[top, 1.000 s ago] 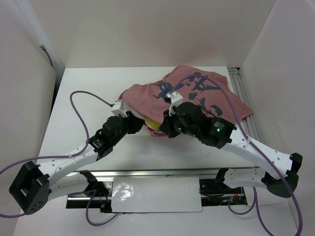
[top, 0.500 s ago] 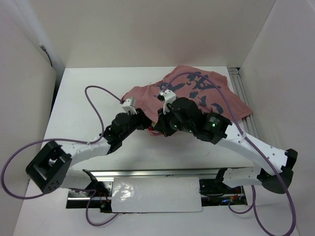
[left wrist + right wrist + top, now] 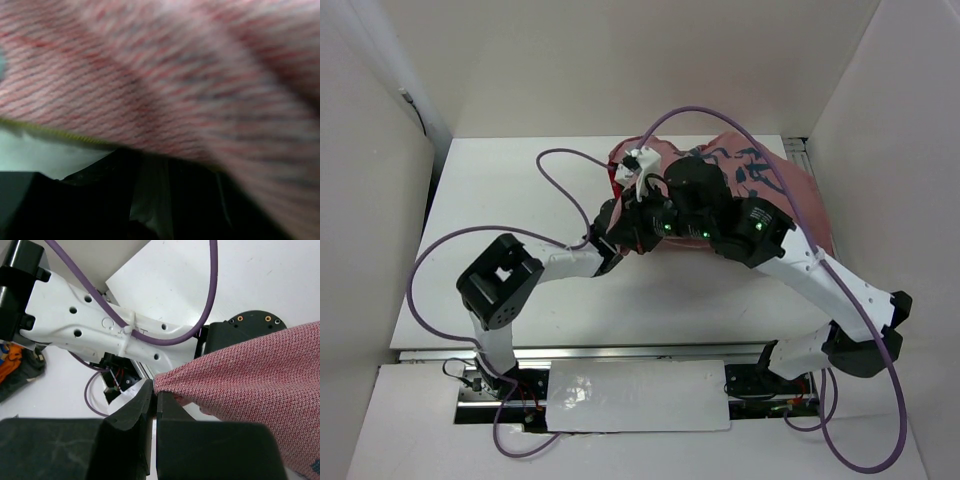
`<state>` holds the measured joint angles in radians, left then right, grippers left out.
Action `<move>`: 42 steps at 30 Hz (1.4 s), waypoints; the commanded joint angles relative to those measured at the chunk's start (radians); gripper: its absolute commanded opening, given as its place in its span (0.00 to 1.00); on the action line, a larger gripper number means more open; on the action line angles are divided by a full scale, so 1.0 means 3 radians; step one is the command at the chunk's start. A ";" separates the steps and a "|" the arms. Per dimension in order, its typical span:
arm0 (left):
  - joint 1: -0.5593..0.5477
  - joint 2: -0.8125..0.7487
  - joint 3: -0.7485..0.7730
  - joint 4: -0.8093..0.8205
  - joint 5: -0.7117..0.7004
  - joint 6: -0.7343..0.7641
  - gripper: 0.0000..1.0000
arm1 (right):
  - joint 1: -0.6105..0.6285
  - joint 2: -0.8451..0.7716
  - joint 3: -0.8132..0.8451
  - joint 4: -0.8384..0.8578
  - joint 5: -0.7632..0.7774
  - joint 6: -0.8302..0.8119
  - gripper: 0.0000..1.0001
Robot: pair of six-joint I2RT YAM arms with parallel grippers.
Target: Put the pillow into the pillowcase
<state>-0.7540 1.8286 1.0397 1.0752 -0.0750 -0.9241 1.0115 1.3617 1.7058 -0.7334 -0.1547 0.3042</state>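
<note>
White table (image 3: 500, 200): dusty pink-red fabric pillowcase (image 3: 775, 190) far right, limp; we judge hem best hold. Right gripper (image 3: 154, 399) pinches hem; left gripper's state unclear.

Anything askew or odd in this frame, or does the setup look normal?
The pillowcase lies bunched and rumpled at the table's far right, not flat. The right gripper pinches its edge taut. The left wrist view is smothered in blurred fabric. No pillow shows.

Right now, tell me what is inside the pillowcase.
The left arm's fingers reach inside the pillowcase. Its wrist camera shows pink-red weave overhead and a yellow edge, probably the pillow's piping. The pillow itself is covered.
</note>
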 commanded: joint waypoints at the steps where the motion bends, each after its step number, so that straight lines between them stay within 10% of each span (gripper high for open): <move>1: -0.0155 0.0168 0.0226 0.0098 -0.0236 -0.0096 0.44 | 0.0167 -0.0105 0.0261 0.0364 -0.0436 0.0039 0.00; 9: -0.0238 -0.0424 -0.0576 -0.0427 -0.0578 0.0145 0.64 | 0.0167 -0.0484 -0.0424 0.0348 0.0223 0.0100 0.00; 14: -0.0202 -0.1016 -0.0306 -0.2996 -0.0849 0.0161 0.88 | 0.0167 -0.0709 -0.1031 0.0552 0.0301 0.0167 0.00; 21: 0.0083 -0.1651 -0.0693 -0.4231 -0.0682 -0.0033 0.94 | 0.0167 -0.0715 -0.1431 0.0369 0.0357 0.0203 0.00; 30: 0.1039 -0.1856 -0.1257 -0.3974 -0.0068 0.0007 0.90 | 0.0167 -0.0714 -0.2096 0.0174 0.0500 0.0356 0.00; 42: 0.1940 -0.0614 -0.0403 -0.3278 0.0837 0.0309 0.71 | 0.0167 -0.0816 -0.2249 -0.0066 0.0761 0.0648 0.00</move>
<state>-0.2295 1.6184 0.8955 0.0147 0.0559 -0.8593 1.0515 1.1530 1.0508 -0.7307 0.0471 0.4755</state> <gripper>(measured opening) 0.702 0.030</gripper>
